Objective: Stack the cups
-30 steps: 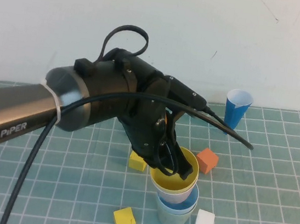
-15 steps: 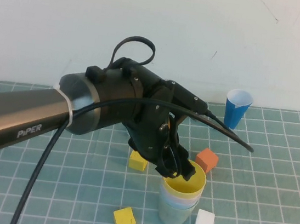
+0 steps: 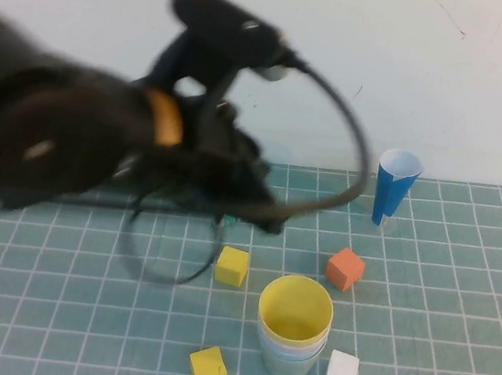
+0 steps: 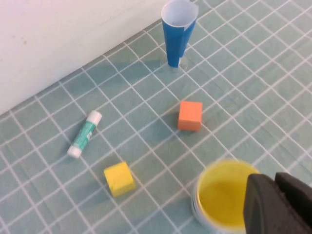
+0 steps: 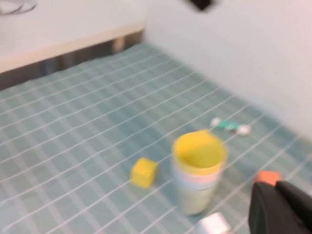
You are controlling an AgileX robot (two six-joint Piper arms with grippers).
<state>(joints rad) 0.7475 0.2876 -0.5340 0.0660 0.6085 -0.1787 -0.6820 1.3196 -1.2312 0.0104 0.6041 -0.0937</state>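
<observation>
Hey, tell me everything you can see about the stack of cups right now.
The cup stack stands upright on the green grid mat, nested tight. The yellow cup sits on top, open mouth up and empty; only thin rims of a pale pink and a light blue cup show beneath it, with a muted green cup at the base. They look like smooth plastic. Nothing grips it: the left end effector is up and away behind it, and the right end effector is off to the side. A white cube sits close beside the base.

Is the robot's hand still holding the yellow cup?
No, the left tool has let go and pulled back from the yellow cup, which sits nested on the stack; the right tool waits nearby.
</observation>
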